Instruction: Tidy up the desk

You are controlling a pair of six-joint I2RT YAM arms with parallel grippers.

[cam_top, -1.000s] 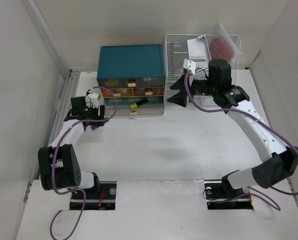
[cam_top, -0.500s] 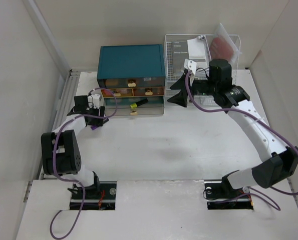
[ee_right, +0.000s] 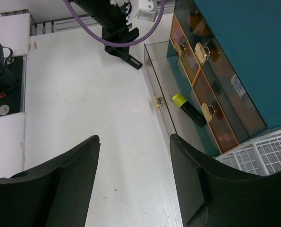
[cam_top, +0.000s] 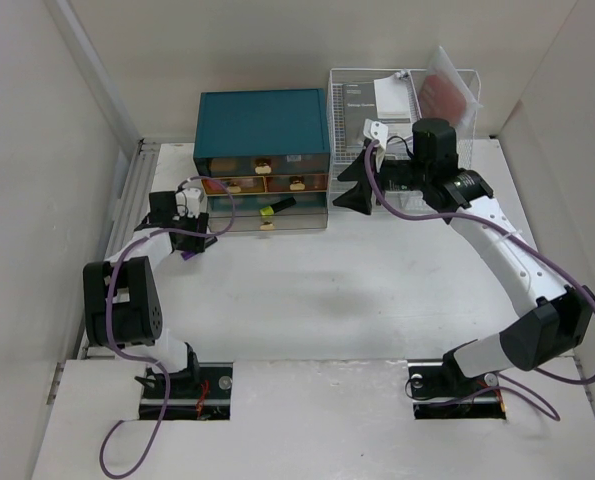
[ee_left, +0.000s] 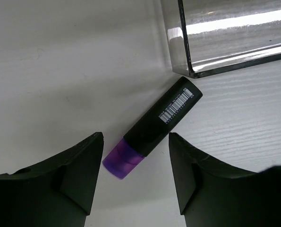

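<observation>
Table point(cam_top: 307, 290) under both arms. Teal drawer chest point(cam_top: 262, 120) at rear, clear drawer point(ee_left: 230, 33) pulled out. Purple marker point(ee_left: 152, 128) on table just beside drawer corner, long axis diagonal across left jaws' gap, purple end between them. Left jaws apart, not gripping; left arm nearer. Right jaws apart, empty.

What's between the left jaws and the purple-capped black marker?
Nothing visible: the purple-capped black marker lies bare on the white desk below the left gripper, jaws open; the clear plastic drawer sits beside it.
</observation>
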